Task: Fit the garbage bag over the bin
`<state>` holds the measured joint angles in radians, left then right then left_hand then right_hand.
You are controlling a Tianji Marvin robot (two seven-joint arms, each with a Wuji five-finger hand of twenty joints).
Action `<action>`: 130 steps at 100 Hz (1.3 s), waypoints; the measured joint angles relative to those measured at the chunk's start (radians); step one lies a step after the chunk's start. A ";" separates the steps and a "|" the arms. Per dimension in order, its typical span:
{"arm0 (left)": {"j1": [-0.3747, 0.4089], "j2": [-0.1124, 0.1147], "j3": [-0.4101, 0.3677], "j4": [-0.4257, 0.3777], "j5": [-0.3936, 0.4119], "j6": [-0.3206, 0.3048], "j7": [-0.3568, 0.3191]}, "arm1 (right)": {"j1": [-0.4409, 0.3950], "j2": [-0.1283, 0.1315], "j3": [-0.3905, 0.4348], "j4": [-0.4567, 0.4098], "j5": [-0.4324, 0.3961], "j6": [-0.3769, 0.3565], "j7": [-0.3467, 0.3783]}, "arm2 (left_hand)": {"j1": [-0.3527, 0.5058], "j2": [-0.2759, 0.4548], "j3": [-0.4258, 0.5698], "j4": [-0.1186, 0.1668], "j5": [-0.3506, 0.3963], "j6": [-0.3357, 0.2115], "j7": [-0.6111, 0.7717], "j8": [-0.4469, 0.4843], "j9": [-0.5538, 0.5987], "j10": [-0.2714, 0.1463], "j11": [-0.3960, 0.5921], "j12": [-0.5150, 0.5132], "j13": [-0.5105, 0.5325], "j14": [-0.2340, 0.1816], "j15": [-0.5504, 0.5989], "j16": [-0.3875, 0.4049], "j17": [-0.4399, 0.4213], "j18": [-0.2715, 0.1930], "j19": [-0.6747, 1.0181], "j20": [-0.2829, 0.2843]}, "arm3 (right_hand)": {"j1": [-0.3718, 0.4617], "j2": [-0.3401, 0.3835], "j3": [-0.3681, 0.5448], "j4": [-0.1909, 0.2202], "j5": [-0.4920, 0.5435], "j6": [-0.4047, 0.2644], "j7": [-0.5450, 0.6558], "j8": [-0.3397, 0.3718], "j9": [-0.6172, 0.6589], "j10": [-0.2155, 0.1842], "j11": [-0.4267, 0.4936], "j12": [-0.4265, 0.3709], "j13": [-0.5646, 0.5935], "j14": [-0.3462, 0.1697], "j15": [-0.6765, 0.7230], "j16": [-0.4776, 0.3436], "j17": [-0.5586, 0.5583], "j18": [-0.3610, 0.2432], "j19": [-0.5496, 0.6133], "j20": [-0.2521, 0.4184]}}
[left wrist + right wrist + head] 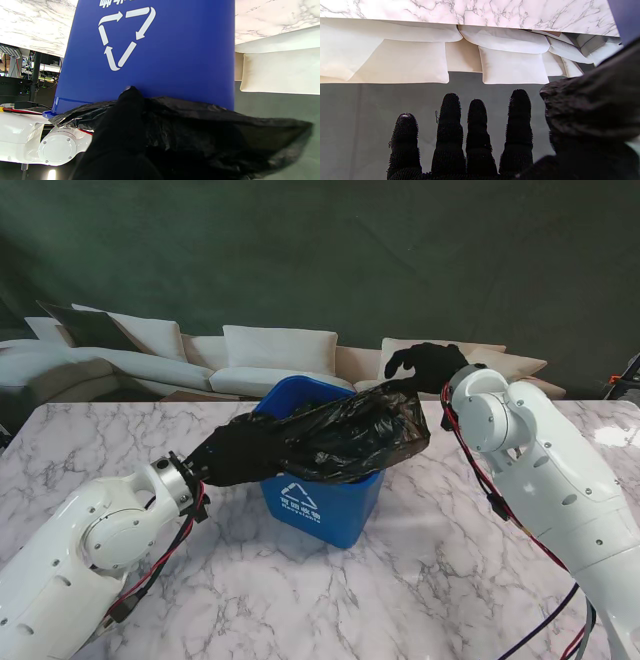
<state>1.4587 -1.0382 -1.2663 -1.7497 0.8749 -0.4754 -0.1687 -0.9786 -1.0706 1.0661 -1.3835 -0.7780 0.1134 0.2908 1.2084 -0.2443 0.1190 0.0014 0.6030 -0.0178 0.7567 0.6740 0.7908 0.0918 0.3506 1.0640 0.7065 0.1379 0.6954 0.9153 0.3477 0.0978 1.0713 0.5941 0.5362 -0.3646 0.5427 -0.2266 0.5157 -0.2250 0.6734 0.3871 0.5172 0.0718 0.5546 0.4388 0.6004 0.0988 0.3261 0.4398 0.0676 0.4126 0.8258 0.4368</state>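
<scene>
Left hand [235,452], black-gloved, buried in black garbage bag [340,438], gripping its left end at bin's near-left rim. Blue recycling bin [325,505] upright mid-table on marble table [450,560], toward far edge; bag draped loosely across its mouth, not yet pulled down over rim. Right hand [425,365] at bag's far-right corner: four fingers [450,120] spread straight, thumb under plastic. White sofa [270,360] beyond far edge.
</scene>
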 measured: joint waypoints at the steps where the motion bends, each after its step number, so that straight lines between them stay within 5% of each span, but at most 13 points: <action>1: 0.000 0.000 0.000 0.000 0.000 0.000 0.000 | 0.000 0.000 -0.001 0.001 0.000 0.001 0.000 | 0.000 0.000 0.000 0.000 0.000 0.000 0.000 0.000 0.000 0.000 0.000 0.000 0.000 0.000 0.000 0.000 0.000 0.000 0.000 0.000 | -0.011 0.015 -0.001 0.002 0.000 0.002 -0.022 0.010 -0.003 0.000 -0.003 -0.001 -0.001 0.001 0.000 0.000 0.000 0.000 -0.002 0.002; 8: 0.000 0.000 0.000 0.000 0.000 0.000 0.000 | 0.004 0.001 -0.009 0.011 -0.002 0.011 0.000 | 0.000 0.000 0.000 0.000 0.000 0.000 0.004 0.000 0.000 0.000 0.000 0.000 0.001 0.000 0.006 0.000 0.003 0.000 0.000 0.000 | -0.078 0.095 -0.069 0.043 -0.034 0.103 -0.146 0.054 -0.016 0.008 -0.009 -0.001 -0.007 0.004 -0.002 0.000 -0.002 -0.001 -0.010 0.017; 26: 0.000 0.000 -0.002 0.000 -0.003 -0.004 -0.004 | 0.017 -0.008 -0.041 0.055 0.048 0.120 -0.056 | 0.000 -0.001 0.000 0.000 0.000 0.002 0.005 0.000 0.000 0.002 0.001 0.001 0.001 0.000 0.006 0.000 0.003 0.000 0.000 0.000 | -0.053 0.303 -0.572 0.075 -0.222 0.237 -0.309 0.055 -0.116 0.037 -0.008 -0.023 -0.046 0.021 -0.002 0.000 -0.028 -0.002 -0.030 0.069; 34: 0.000 0.000 -0.003 0.000 -0.004 -0.005 -0.007 | 0.015 -0.016 -0.038 0.064 0.104 0.138 -0.063 | 0.000 -0.001 0.000 0.000 0.000 0.002 0.007 0.000 0.000 0.002 0.001 0.001 0.001 0.000 0.006 0.000 0.003 0.000 0.000 0.000 | -0.053 0.363 -0.629 0.080 -0.286 0.267 -0.336 0.049 -0.145 0.037 -0.009 -0.025 -0.074 0.021 -0.002 0.000 -0.049 -0.004 -0.041 0.075; 54: 0.001 0.001 -0.005 -0.003 -0.008 -0.006 -0.015 | -0.006 -0.030 -0.004 0.047 0.109 0.152 -0.069 | 0.000 -0.001 0.000 0.000 0.000 0.002 0.009 0.000 0.012 0.003 0.002 0.001 0.001 0.000 0.006 0.000 0.003 0.000 0.000 0.000 | -0.064 0.343 -0.630 0.096 -0.341 0.292 -0.424 0.024 -0.185 0.037 -0.034 -0.051 -0.084 0.020 -0.002 0.000 -0.052 -0.012 -0.062 0.097; 57: 0.001 0.001 -0.005 -0.003 -0.008 -0.006 -0.016 | -0.011 -0.029 0.005 0.040 0.103 0.149 -0.064 | 0.000 -0.001 0.000 0.000 0.000 0.002 0.009 0.000 0.013 0.003 0.003 0.001 0.001 0.000 0.006 0.000 0.003 0.000 0.000 0.000 | -0.062 0.315 -0.625 0.120 -0.359 0.292 -0.441 0.015 -0.187 0.037 -0.045 -0.062 -0.084 0.019 -0.003 0.000 -0.052 -0.012 -0.071 0.100; 64: 0.001 0.001 -0.006 -0.004 -0.008 -0.005 -0.017 | -0.023 -0.029 0.034 0.024 0.117 0.136 -0.044 | 0.000 -0.001 0.000 0.000 0.000 0.002 0.009 -0.001 0.013 0.003 0.003 0.001 0.003 0.000 0.006 0.000 0.004 0.000 0.000 0.000 | -0.100 0.200 -0.391 0.121 -0.364 0.292 -0.590 0.017 -0.197 0.039 -0.071 -0.098 -0.084 0.019 -0.020 0.000 -0.059 -0.012 -0.104 0.122; 78: 0.002 0.002 -0.007 -0.006 -0.008 -0.004 -0.020 | -0.045 -0.025 0.081 -0.004 0.266 0.124 -0.022 | 0.000 -0.001 0.000 0.000 0.000 0.002 0.009 -0.001 0.013 0.003 0.004 0.001 0.005 0.000 0.006 0.001 0.004 0.000 0.000 0.000 | -0.116 0.090 -0.138 0.141 -0.363 0.303 -0.659 0.043 -0.209 0.040 -0.153 -0.146 -0.105 0.022 -0.075 -0.003 -0.077 -0.011 -0.168 0.123; 88: 0.002 0.002 -0.007 -0.007 -0.009 -0.004 -0.024 | -0.052 -0.020 0.100 -0.015 0.242 0.094 0.026 | 0.000 -0.001 0.000 0.000 0.000 0.002 0.010 -0.001 0.013 0.003 0.004 0.001 0.010 0.000 0.019 0.002 0.007 0.000 0.000 0.000 | -0.208 -0.067 0.170 0.244 -0.363 0.318 -0.675 0.043 -0.221 0.042 -0.192 -0.162 -0.119 0.027 -0.103 -0.009 -0.082 0.000 -0.215 0.137; 98: 0.002 0.003 -0.007 -0.008 -0.010 -0.003 -0.027 | -0.057 -0.016 0.111 -0.015 0.258 0.069 0.029 | 0.000 -0.001 0.000 0.000 0.000 0.002 0.010 -0.001 0.013 0.003 0.004 0.001 0.010 0.000 0.020 0.002 0.007 0.000 0.000 0.000 | -0.305 -0.133 0.343 0.304 -0.363 0.318 -0.687 0.002 -0.234 0.042 -0.231 -0.182 -0.131 0.031 -0.131 -0.011 -0.094 0.003 -0.256 0.148; 107: 0.002 0.003 -0.007 -0.008 -0.010 -0.002 -0.028 | -0.061 -0.012 0.121 -0.018 0.300 0.061 0.052 | 0.000 -0.001 0.000 0.000 0.000 0.002 0.010 -0.001 0.013 0.003 0.004 0.001 0.013 0.000 0.028 0.003 0.009 0.000 0.008 0.000 | -0.344 -0.129 0.362 0.335 -0.363 0.318 -0.689 -0.090 -0.247 0.042 -0.273 -0.197 -0.133 0.033 -0.153 -0.012 -0.097 0.011 -0.284 0.168; 114: 0.002 0.004 -0.007 -0.009 -0.010 -0.002 -0.030 | -0.061 -0.006 0.127 -0.022 0.306 0.057 0.093 | 0.000 -0.001 0.000 0.000 0.000 0.002 0.011 -0.001 0.013 0.003 0.004 0.001 0.025 0.000 0.044 0.005 0.017 0.002 0.031 0.001 | -0.377 -0.074 0.279 0.334 -0.363 0.318 -0.689 -0.134 -0.250 0.042 -0.299 -0.211 -0.144 0.038 -0.167 -0.015 -0.098 0.013 -0.295 0.179; 130: 0.002 0.005 -0.007 -0.010 -0.010 0.001 -0.033 | -0.058 0.014 0.129 -0.035 0.268 0.052 0.160 | 0.000 -0.001 0.000 0.000 0.000 0.002 0.011 -0.001 0.013 0.003 0.004 0.001 0.039 0.003 0.061 0.013 0.031 0.013 0.062 0.004 | -0.517 -0.023 0.123 0.162 -0.358 0.319 -0.690 -0.200 -0.261 0.042 -0.309 -0.222 -0.144 0.038 -0.175 -0.032 -0.074 0.022 -0.287 0.186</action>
<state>1.4612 -1.0329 -1.2729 -1.7600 0.8649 -0.4740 -0.2020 -1.0362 -1.0567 1.1953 -1.4183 -0.5100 0.1653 0.4509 1.2080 -0.2450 0.1190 0.0014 0.6030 -0.0155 0.7679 0.6730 0.8038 0.0953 0.3546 1.0654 0.7456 0.1408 0.7563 0.9285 0.3786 0.1113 1.1329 0.5980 0.0190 -0.3873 0.6657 -0.0650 0.1578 0.0943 -0.0166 0.1876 0.2558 0.1136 0.2459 0.2164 0.4566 0.1372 0.1508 0.4075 -0.0066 0.4345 0.5384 0.6227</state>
